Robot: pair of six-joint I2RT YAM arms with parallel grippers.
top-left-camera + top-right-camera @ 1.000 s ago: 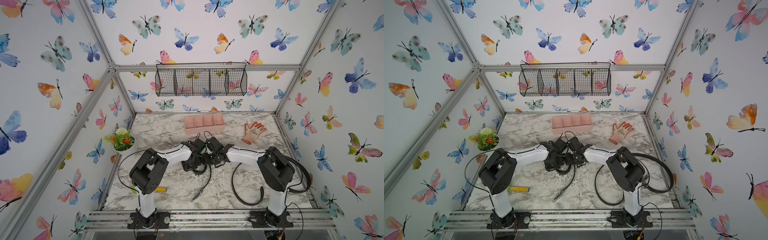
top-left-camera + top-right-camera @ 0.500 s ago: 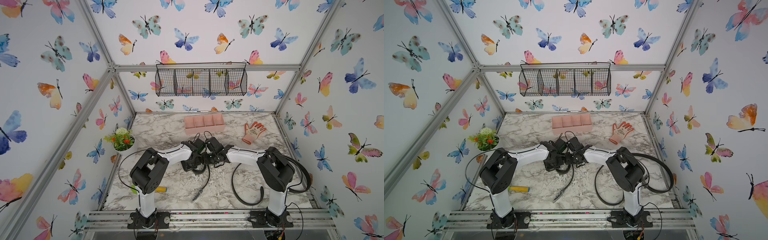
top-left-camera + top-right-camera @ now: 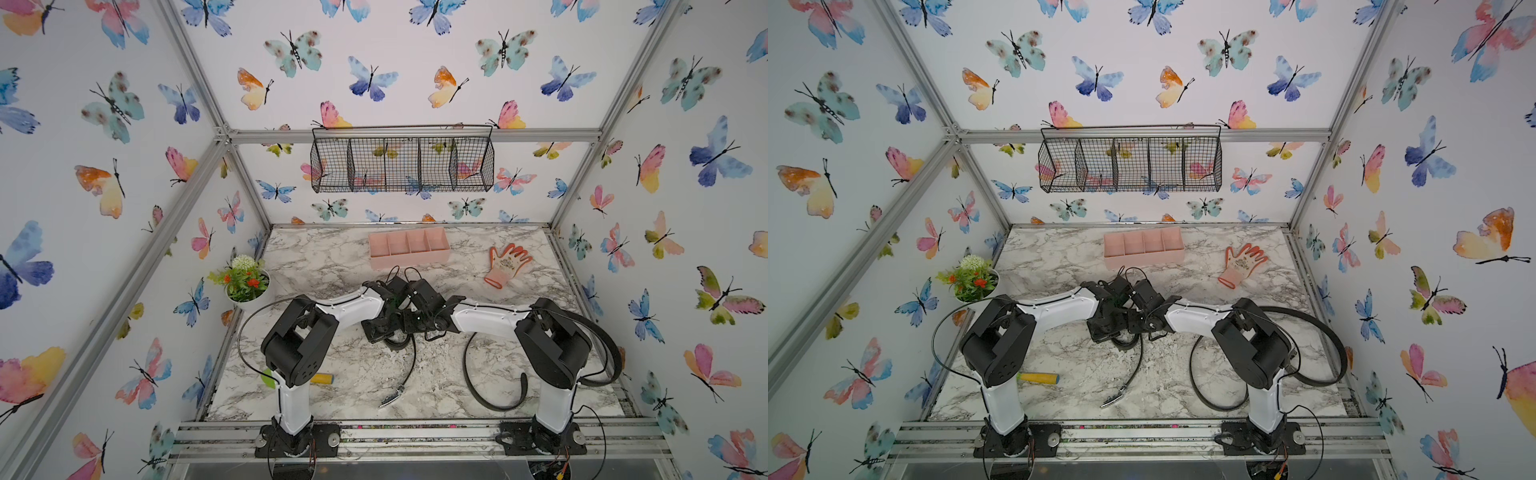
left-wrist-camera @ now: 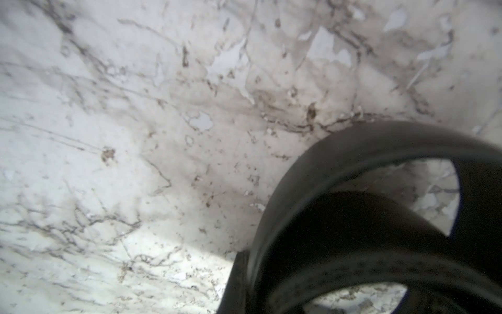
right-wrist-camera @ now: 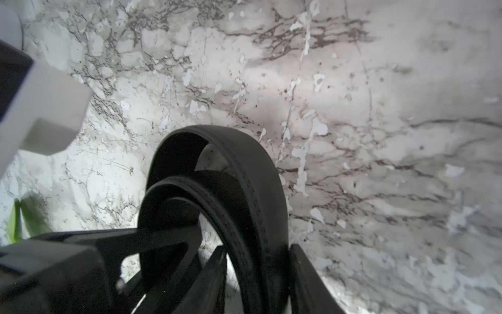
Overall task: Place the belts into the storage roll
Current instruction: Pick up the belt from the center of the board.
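Both grippers meet at mid-table over a coiled black belt [image 3: 399,343]. Its free length runs toward the front and ends in a metal buckle [image 3: 390,400]. My left gripper [image 3: 384,328] is shut on the coil's inner end [image 5: 168,236]. My right gripper [image 5: 258,247] straddles the outer winding [image 5: 252,190]; one finger [image 5: 304,271] touches it, and light shows between the belt and the other finger [image 5: 214,271]. The left wrist view shows the coil [image 4: 353,217] close up. A second belt [image 3: 469,374] loops around the right arm's base. The pink storage roll [image 3: 409,259] stands behind, its compartments empty.
An orange-and-white glove [image 3: 507,264] lies right of the tray. A potted plant [image 3: 245,282] stands at the left edge. A yellow stick [image 3: 322,378] lies by the left arm's base. A black wire basket [image 3: 401,164] hangs on the back wall.
The right gripper's jaws have narrowed around the belt's outer winding. Both arms have stayed almost where they were, and the left grip is unchanged.
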